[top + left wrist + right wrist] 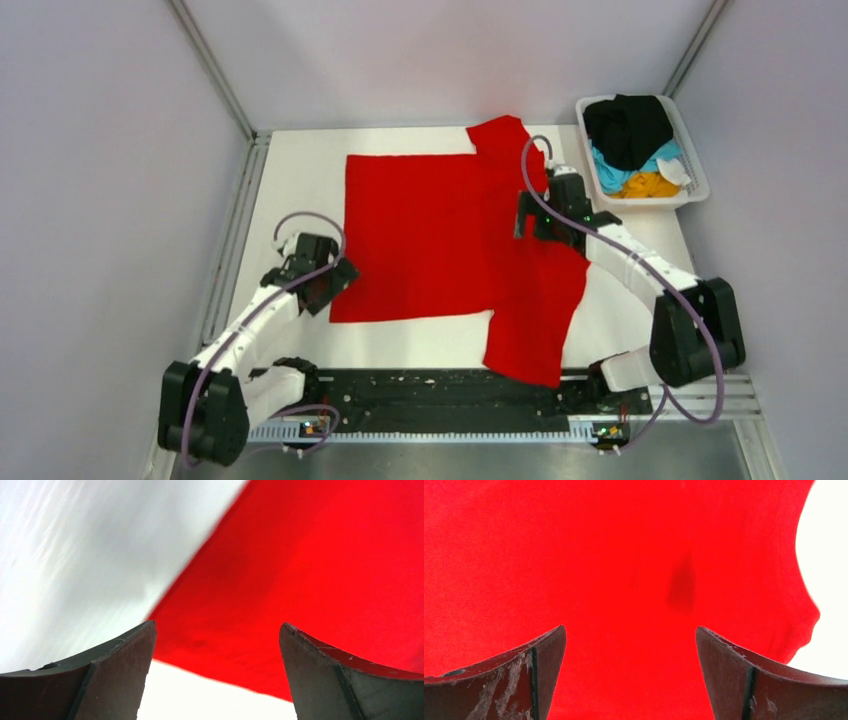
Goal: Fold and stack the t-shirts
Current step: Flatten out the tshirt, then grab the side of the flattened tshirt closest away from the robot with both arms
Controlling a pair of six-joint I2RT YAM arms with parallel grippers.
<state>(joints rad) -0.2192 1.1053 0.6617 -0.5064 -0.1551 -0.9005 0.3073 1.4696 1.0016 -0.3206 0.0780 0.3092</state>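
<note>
Red t-shirt [420, 235]: lies spread on the white table [300, 160], about mid-table, body flat toward 9 o'clock. One sleeve points to 1 o'clock, the other to 5 o'clock and reaches the near edge. The cloth around the shoulders, on the 3 o'clock side, looks slightly rumpled. No fold is visible.

Left gripper [335, 283]: at the shirt's 8 o'clock corner. The wrist view shows its jaws spread wide over the red edge [310, 570], grasping nothing.

Right gripper [527, 215]: over the shoulder area at the shirt's 3 o'clock side. Jaws likewise released, with flat red cloth [599, 555] below and nothing pinched.

White basket [700, 185]: at 2 o'clock on the table, close beside the red shirt. It holds a black t-shirt [628, 128] on top, a light blue one [610, 172] and an orange-yellow one [648, 185], all bunched.

Assessment: early stage. The first shirt is laid out only; its folding and all three basket shirts remain. No stack exists.
</note>
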